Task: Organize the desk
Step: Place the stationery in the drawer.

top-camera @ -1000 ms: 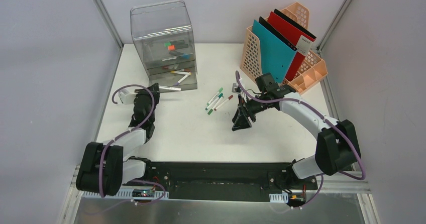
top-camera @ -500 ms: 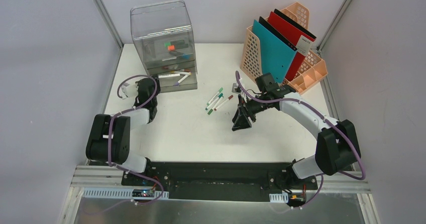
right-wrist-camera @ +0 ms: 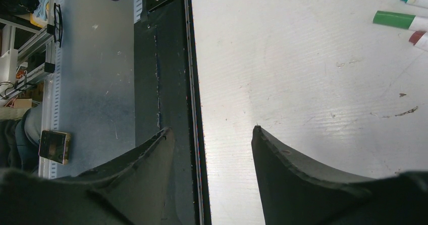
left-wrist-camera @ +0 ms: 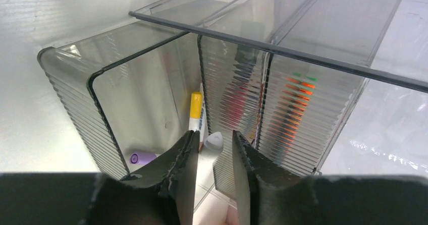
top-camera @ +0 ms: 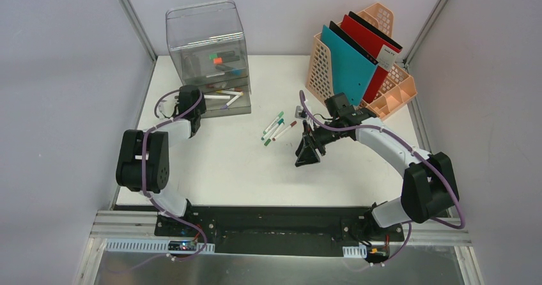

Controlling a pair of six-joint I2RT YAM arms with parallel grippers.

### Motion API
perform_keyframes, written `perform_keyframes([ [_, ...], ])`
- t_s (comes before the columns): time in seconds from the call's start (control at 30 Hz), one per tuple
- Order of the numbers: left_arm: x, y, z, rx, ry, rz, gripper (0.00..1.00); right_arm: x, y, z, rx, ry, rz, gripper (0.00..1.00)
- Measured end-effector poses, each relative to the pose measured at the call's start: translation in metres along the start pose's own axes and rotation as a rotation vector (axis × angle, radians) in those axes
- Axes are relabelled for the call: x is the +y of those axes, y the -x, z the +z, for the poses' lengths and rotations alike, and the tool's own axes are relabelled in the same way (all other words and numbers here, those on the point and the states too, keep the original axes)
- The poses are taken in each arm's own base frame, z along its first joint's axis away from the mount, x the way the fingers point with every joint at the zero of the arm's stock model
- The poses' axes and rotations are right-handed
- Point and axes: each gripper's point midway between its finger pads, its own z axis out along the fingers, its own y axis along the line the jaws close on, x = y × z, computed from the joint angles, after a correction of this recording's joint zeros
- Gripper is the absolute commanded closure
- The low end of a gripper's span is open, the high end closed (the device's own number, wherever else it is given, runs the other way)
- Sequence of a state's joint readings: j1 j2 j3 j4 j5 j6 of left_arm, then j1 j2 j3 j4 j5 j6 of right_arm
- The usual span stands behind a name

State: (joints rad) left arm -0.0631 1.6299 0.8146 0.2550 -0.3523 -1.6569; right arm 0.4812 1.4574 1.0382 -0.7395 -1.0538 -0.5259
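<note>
Feeding a white marker (top-camera: pixel 216 96), being let go by the left hand (left-wrist-camera: pixel 214 135), into the open drawer (left-wrist-camera: pixel 75 99) for storage (right hand (right-wrist-camera: pixel 211 130) gaping near loose markers (top-camera: pixel 275 127)).

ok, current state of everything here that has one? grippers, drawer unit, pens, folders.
Left gripper: opening to let go of what looks like a white marker, at the bottom drawer.
Right gripper: open, empty, above the white desk.
Smoky clear plastic drawer unit: bottom drawer pulled out.
Loose green- and red-capped markers: capped, lying on the desk.
Teal and red folders: standing in the peach mesh file holder.
</note>
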Motion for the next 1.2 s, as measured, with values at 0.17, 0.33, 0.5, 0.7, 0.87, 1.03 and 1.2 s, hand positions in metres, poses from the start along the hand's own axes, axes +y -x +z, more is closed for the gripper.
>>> perform_keyframes([
  [0.17, 0.004, 0.001, 0.0, 0.007, 0.019, 0.009, 0.46, 0.0, 0.0, 0.0, 0.001, 0.0, 0.0, 0.39],
  [0.33, 0.005, 0.003, 0.0, 0.009, 0.022, 0.019, 0.4, 0.001, -0.001, 0.0, 0.003, 0.002, 0.004, 0.39],
  [0.5, 0.002, 0.002, -0.013, 0.034, 0.003, 0.053, 0.35, 0.001, -0.001, 0.0, 0.003, 0.001, 0.002, 0.39],
  [0.7, -0.013, 0.002, -0.045, 0.092, -0.075, 0.103, 0.33, 0.001, -0.002, 0.0, 0.006, 0.002, 0.0, 0.39],
  [0.87, -0.002, -0.005, -0.066, 0.17, -0.11, 0.151, 0.32, 0.001, -0.003, 0.0, 0.011, 0.003, 0.0, 0.39],
  [1.03, 0.019, -0.017, -0.083, 0.275, -0.111, 0.198, 0.31, 0.001, -0.003, -0.001, 0.013, 0.001, -0.002, 0.39],
  [1.2, 0.012, -0.026, -0.109, 0.369, -0.177, 0.242, 0.29, 0.0, -0.005, -0.001, 0.018, -0.006, -0.004, 0.39],
])
